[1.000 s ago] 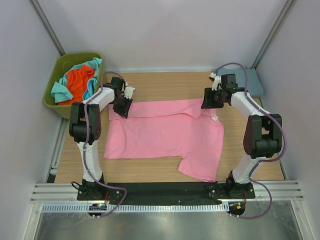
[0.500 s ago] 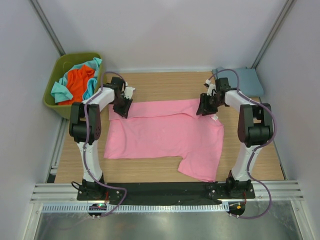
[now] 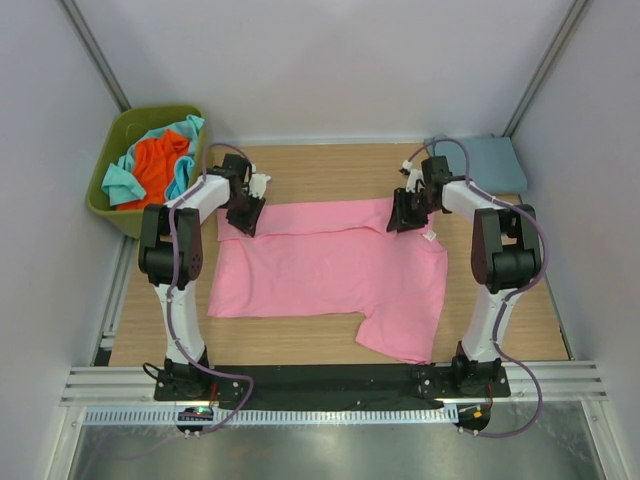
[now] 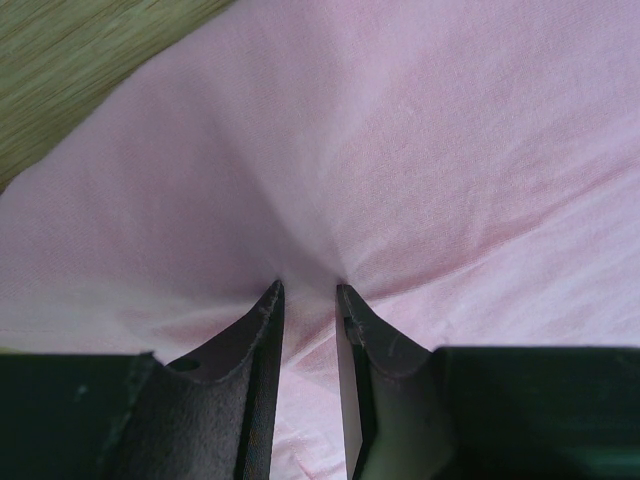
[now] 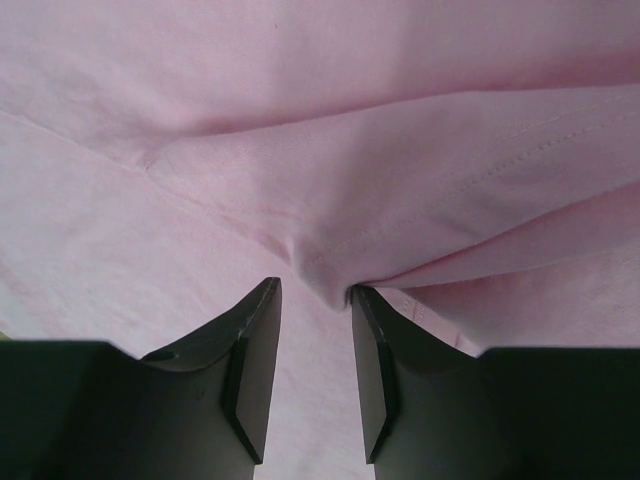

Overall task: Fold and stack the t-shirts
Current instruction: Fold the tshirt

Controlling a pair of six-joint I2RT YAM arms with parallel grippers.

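Observation:
The pink t-shirt (image 3: 330, 265) lies spread on the wooden table, its top edge folded down. My left gripper (image 3: 243, 215) is at the shirt's far left corner. In the left wrist view (image 4: 308, 288) its jaws stand nearly together on a pinch of pink cloth (image 4: 400, 150), and creases run out from the tips. My right gripper (image 3: 400, 215) is at the far right end of the fold. In the right wrist view (image 5: 315, 285) its jaws are apart, with a cloth fold (image 5: 420, 190) bulging at the tips against the right finger. The orange t-shirt (image 3: 160, 165) and the teal t-shirt (image 3: 120, 182) lie in the bin. The blue-grey t-shirt (image 3: 490, 160) lies folded at the back right.
The olive-green bin (image 3: 103, 208) stands off the table's far left corner. Grey walls and metal posts close in the back and sides. Bare wood (image 3: 330, 175) shows behind the pink shirt and to its right (image 3: 500, 330).
My right gripper has moved slightly left and down onto the right end of the pink shirt's fold. The left gripper and the shirt have stayed put.

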